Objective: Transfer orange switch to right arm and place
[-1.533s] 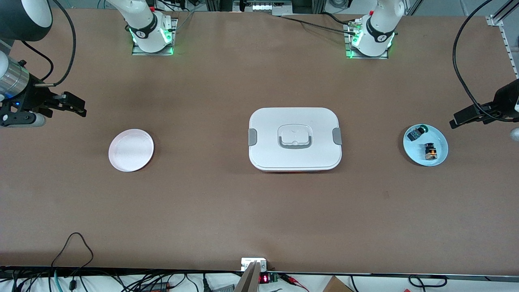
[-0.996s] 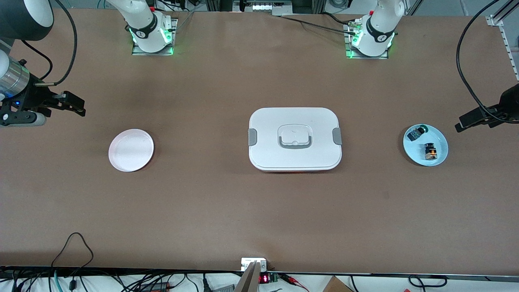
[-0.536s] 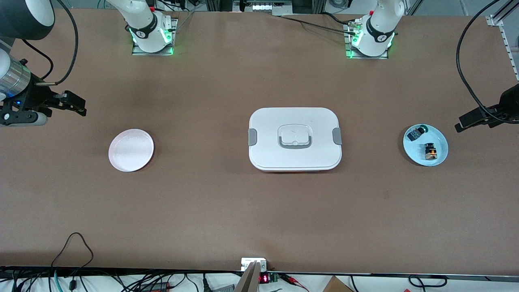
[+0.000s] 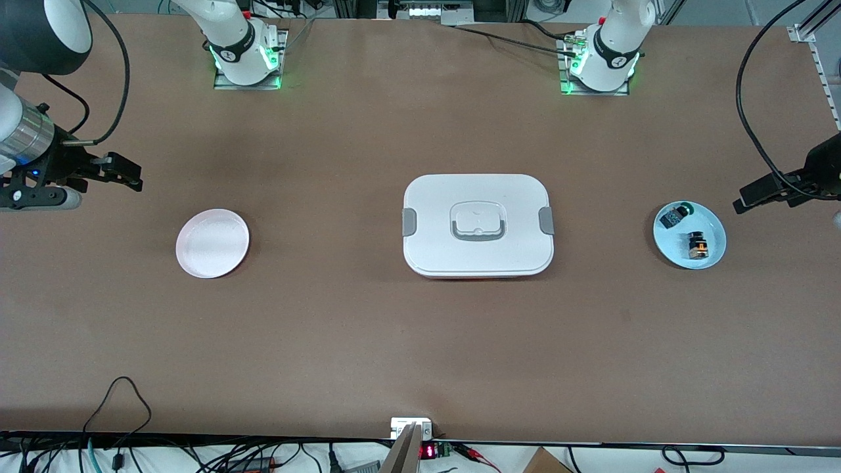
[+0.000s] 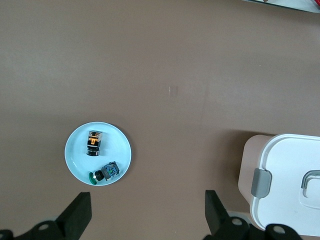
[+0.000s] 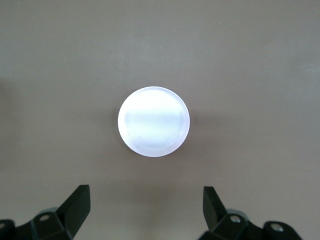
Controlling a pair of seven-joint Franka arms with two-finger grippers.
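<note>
both grippers' fingers wide apart, holding nothing; orange switch (image 5: 94,143) apparently untouched.

My big table (image 4: 368,341) is covered in plain brown. It fills almost the whole front view. Soft light falls on it, and the brown looks a bit darker near the top middle. Along the bottom edge, black cables (image 4: 118,401) loop and tangle over a white strip. A small box with red lit numbers (image 4: 427,451) sits at the bottom middle. A silver metal rail (image 4: 818,59) runs down the upper right corner.
</note>
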